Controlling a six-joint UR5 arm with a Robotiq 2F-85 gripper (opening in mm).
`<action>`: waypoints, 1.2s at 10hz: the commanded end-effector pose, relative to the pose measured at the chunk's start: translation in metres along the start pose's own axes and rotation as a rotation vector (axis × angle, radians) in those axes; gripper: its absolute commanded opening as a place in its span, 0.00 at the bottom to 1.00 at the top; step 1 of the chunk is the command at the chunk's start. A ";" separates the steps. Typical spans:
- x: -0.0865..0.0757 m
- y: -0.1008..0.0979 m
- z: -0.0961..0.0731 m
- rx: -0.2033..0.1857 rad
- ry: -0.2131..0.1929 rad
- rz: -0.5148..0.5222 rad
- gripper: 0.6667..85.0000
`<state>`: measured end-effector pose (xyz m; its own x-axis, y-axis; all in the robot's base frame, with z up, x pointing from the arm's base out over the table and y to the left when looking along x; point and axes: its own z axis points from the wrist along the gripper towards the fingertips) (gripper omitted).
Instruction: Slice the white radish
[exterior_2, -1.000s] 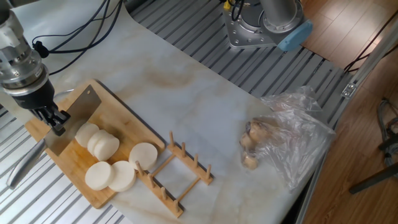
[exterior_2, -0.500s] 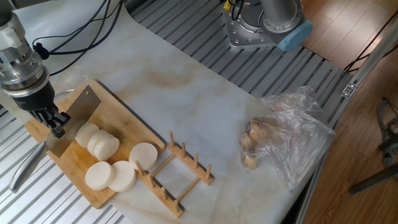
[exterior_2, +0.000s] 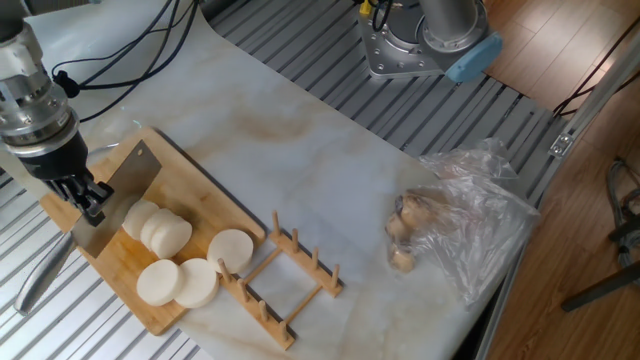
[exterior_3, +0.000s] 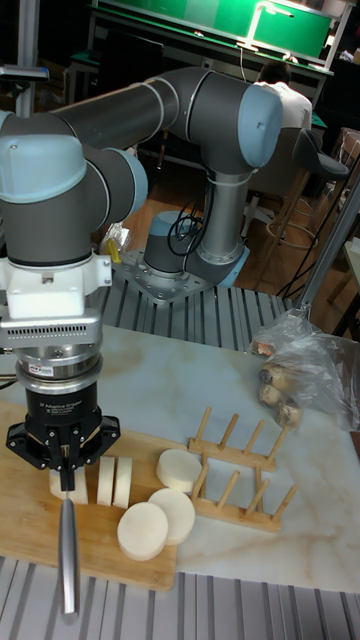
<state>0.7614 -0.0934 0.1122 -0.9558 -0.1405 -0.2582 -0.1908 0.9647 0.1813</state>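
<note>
Wooden rack (exterior_2: 285, 282) beside board (exterior_2: 190, 180)

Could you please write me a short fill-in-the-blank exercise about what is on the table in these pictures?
1. The gripper is shut on the blade of a ____.
2. The white radish and its cut discs lie on a wooden ____.
3. Lying flat apart from the stub are ____ loose discs.
4. The brownish lumps at the table's far side are wrapped in clear ____.

Missing words: knife; cutting board; three; plastic
</note>
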 end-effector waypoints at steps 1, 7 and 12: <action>-0.006 0.001 0.000 -0.008 -0.018 -0.007 0.01; 0.030 0.002 -0.004 -0.010 0.127 -0.028 0.01; 0.035 0.006 0.001 -0.002 0.149 -0.019 0.01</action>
<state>0.7297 -0.0965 0.1051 -0.9722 -0.1981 -0.1247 -0.2181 0.9601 0.1750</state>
